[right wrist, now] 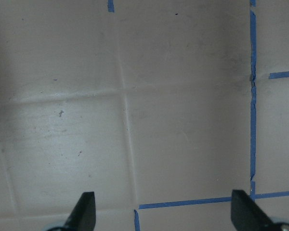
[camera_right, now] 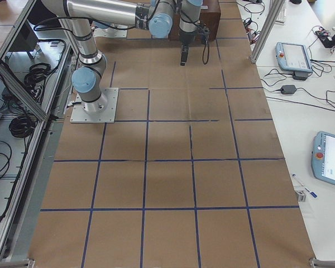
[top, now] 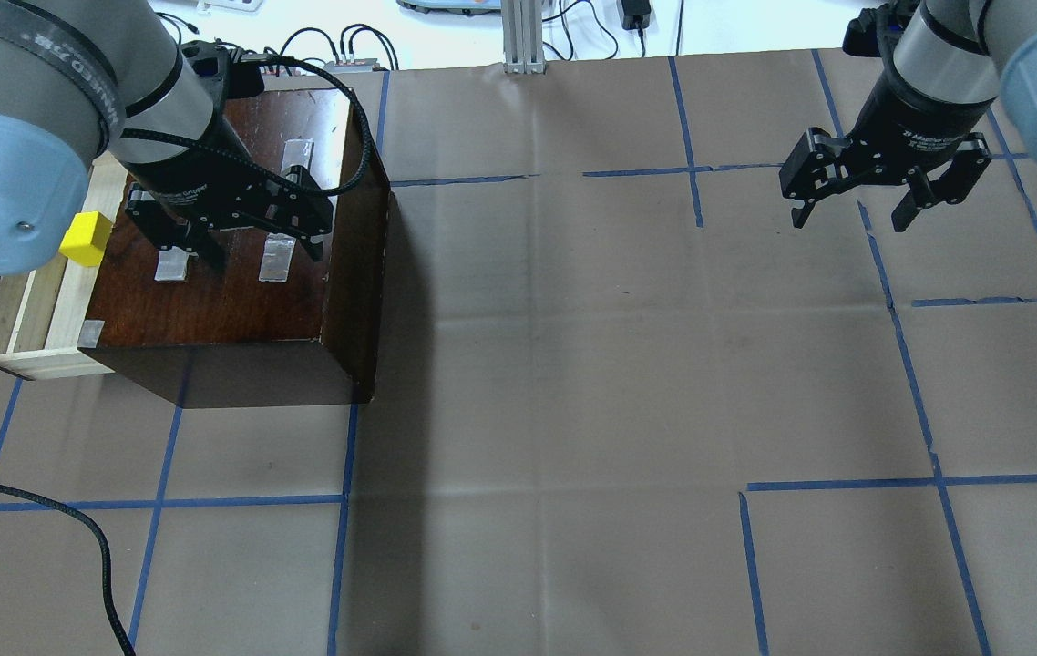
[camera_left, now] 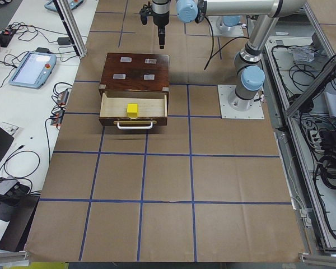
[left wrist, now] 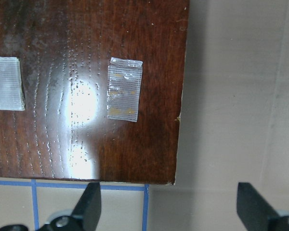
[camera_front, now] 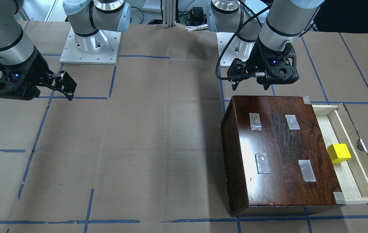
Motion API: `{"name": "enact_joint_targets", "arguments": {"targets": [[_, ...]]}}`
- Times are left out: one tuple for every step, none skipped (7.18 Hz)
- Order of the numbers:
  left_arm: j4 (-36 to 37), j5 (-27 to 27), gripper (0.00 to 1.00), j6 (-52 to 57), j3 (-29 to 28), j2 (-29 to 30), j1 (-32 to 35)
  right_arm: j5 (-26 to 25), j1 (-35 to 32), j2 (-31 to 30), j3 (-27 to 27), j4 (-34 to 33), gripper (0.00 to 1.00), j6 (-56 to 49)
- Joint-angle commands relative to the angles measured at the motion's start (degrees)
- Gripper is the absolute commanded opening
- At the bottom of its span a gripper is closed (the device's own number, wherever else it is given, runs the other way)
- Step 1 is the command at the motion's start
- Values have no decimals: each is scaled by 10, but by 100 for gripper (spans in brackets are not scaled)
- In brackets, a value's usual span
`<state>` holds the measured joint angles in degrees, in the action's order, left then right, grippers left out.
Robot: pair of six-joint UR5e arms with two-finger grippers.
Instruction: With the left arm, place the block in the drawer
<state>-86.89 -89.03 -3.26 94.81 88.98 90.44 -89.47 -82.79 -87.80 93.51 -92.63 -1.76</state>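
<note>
The block [camera_front: 339,153] lies in the drawer [camera_front: 345,181]; the left hand [camera_front: 250,86], fingers apart and empty, should lift clear of the box [camera_front: 277,152]

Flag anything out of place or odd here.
Nothing stands out. The block sits inside the open drawer; the box bears four tape patches on top. The left tool and right tool are open and empty.

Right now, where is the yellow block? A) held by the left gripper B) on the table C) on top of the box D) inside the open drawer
D: the block rests on the pale floor of the pulled-out drawer, while the left gripper is open and empty.
</note>
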Motion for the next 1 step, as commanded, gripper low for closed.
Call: {"name": "enact_joint_targets", "arguments": {"targets": [[1,0,98,0,-1,-1,0,0,0,0,-1,0,100,0]]}}
